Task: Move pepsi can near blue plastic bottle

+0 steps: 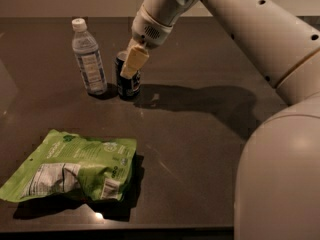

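The pepsi can (128, 84), dark blue with a silver top, stands on the dark table just right of the blue plastic bottle (89, 59), a small gap apart. The bottle is clear and upright, with a white cap and a pale label. My gripper (132, 68) comes down from the upper right and is opening at the upper part of the can. One tan finger (135, 61) lies across the can's front; the other is hidden behind it.
A green snack bag (75, 170) lies flat near the table's front left. The table's front edge (125, 230) runs along the bottom. My arm and body (280, 149) fill the right side.
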{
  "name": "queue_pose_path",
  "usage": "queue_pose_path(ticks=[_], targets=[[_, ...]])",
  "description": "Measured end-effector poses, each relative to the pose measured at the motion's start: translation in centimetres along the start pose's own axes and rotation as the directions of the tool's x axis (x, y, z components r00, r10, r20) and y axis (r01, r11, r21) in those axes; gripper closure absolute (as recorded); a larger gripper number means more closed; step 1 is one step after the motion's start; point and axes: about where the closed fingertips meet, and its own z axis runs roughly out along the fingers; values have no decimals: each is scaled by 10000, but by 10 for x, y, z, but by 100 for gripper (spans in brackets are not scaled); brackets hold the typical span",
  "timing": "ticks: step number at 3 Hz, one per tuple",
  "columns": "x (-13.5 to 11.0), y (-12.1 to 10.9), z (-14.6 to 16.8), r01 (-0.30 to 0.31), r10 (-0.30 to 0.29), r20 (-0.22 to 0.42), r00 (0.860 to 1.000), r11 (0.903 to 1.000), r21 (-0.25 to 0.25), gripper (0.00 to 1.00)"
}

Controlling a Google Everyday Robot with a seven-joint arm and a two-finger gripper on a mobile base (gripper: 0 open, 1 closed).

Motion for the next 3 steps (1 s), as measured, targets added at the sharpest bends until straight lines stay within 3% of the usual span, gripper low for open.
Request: queue_pose_path(ticks=[1, 2, 3], targets=[[-1, 0, 3, 10, -10, 8, 10000, 10000, -19, 13], [-2, 0, 5, 18, -18, 14, 10000, 10000, -38, 0], [-2, 0, 5, 18, -18, 14, 10000, 10000, -39, 0]])
